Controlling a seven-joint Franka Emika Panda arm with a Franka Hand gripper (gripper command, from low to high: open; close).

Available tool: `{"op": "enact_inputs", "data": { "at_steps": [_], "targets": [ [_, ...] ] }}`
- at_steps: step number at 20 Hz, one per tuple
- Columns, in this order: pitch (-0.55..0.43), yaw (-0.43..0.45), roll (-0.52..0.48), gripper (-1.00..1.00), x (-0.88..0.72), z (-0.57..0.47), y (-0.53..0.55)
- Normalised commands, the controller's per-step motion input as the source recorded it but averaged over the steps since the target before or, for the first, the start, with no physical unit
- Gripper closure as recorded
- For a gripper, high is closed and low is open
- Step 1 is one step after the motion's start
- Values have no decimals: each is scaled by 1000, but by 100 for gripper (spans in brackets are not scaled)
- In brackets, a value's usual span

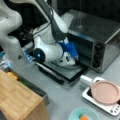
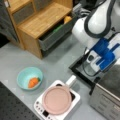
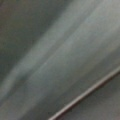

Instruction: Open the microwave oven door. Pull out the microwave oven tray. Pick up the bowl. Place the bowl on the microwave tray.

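The stainless microwave oven (image 1: 100, 32) (image 2: 105, 102) shows in both front views. Its dark glass door (image 1: 62, 72) (image 2: 81, 68) lies folded down flat in front of it. My gripper (image 1: 74, 61) (image 2: 98, 71) is down at the oven's mouth, just above the door, with its fingers hidden by the white and blue wrist. The microwave oven tray is hidden behind the arm in both front views. A blurred grey surface crossed by a thin dark line fills the wrist view. The teal bowl (image 1: 83, 113) (image 2: 29, 78) stands on the table away from the gripper, with a small orange thing (image 2: 33, 82) inside.
A pink pan (image 1: 105, 92) (image 2: 57, 99) with a white handle rests on a small white appliance (image 1: 113, 108) (image 2: 40, 110) between bowl and oven. A wooden cabinet (image 1: 17, 100) (image 2: 42, 20) with an open drawer (image 2: 55, 35) stands on the bowl's side of the arm.
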Motion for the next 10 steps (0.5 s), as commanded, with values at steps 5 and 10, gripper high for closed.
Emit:
{"op": "enact_inputs", "data": {
  "at_steps": [5,10],
  "targets": [
    [-89,-49,186,-100,94,-156,22],
    [-93,-65,184,100,114,-160,51]
  ]
}}
